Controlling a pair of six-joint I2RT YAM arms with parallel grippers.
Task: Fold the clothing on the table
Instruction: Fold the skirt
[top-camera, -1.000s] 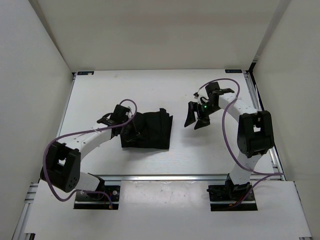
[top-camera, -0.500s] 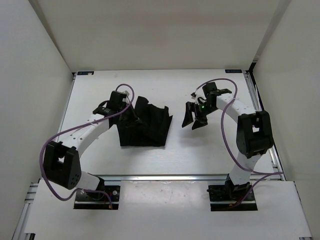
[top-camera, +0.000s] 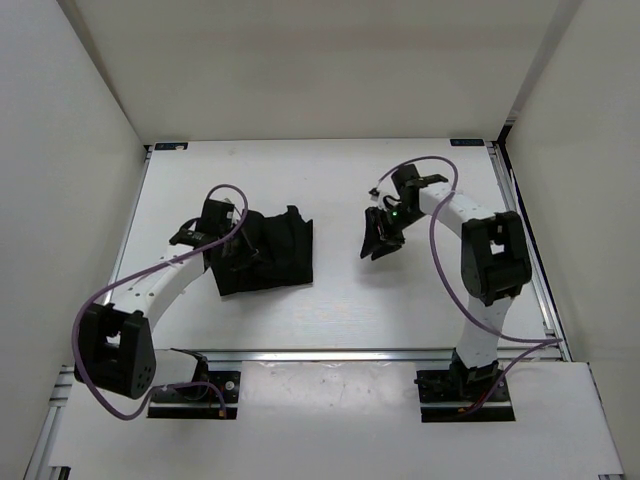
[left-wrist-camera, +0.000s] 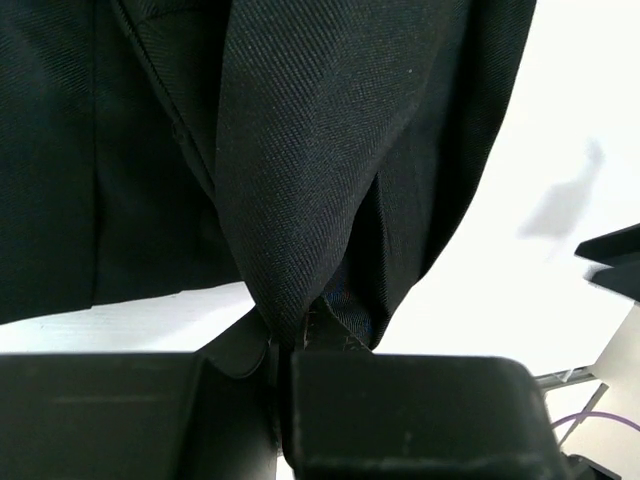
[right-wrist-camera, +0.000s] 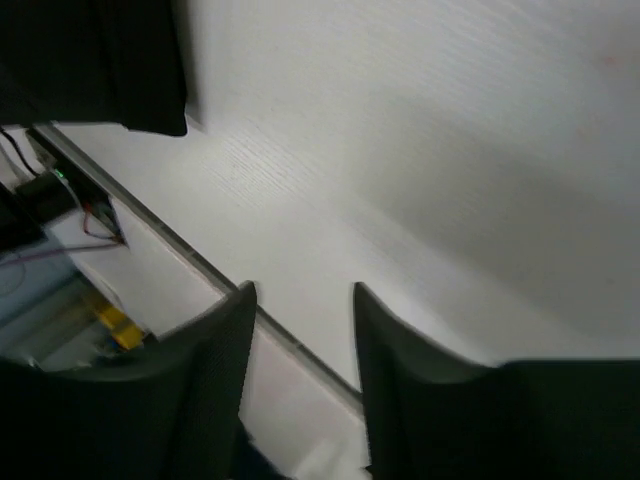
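Left gripper (top-camera: 243, 252) has dragged the clothing (top-camera: 278, 255) leftward on the worktop (top-camera: 400, 300), clamped on one thin fold; you risk it slipping free or layers spilling while the right gripper (top-camera: 377, 238) hangs wide, empty.

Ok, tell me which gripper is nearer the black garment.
Left. The left gripper is shut on a fold of the black garment, at its left side; the right gripper hangs open over the table to its right, apart from it.
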